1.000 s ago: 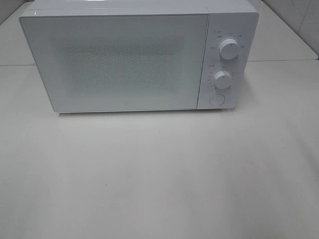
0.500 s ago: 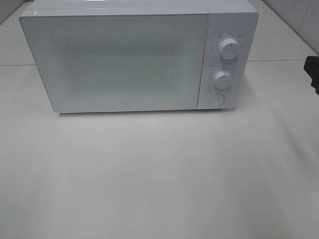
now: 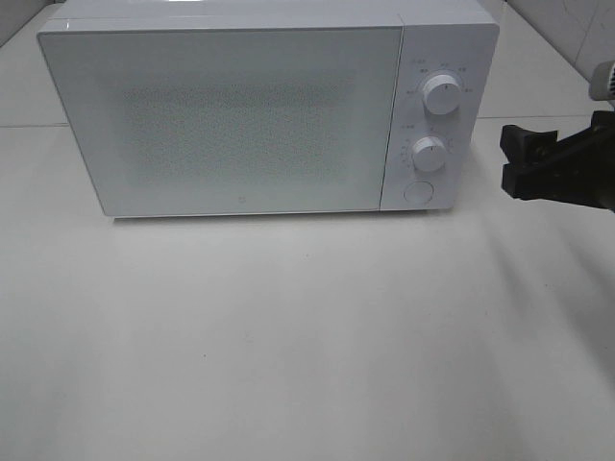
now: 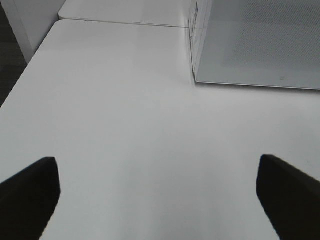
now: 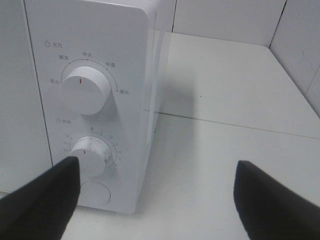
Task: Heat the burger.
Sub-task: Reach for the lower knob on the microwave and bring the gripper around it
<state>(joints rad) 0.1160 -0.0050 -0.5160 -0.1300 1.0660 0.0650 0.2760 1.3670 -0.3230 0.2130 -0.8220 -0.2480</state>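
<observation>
Twice found jaws spread wide with nothing between them: left jaws and right jaws alike. Saw the right jaws from the high camera as dark fingertips (image 3: pixel 516 182) at the end of the right arm (image 3: pixel 581 173). Found them hanging above the worktop (image 3: pixel 307 336) just beside the right side of the white microwave (image 3: pixel 269 13), level with its lower knob (image 3: pixel 429 154) and clear of the casing. Noted the microwave door (image 3: pixel 231 120) shut, its speckled window giving no view inside. Counted on the control panel an upper knob (image 3: pixel 441 95), the lower knob beneath it and a round button (image 3: pixel 417 192) at the bottom. From the right wrist camera, saw those fingertips framing the panel's right edge and the worktop beyond it. Placed the left jaws only from the left wrist camera: two dark fingertips (image 4: pixel 30 197) low over the worktop, well short of the microwave's front corner. Could not tell where the burger was; saw it in no view.
</observation>
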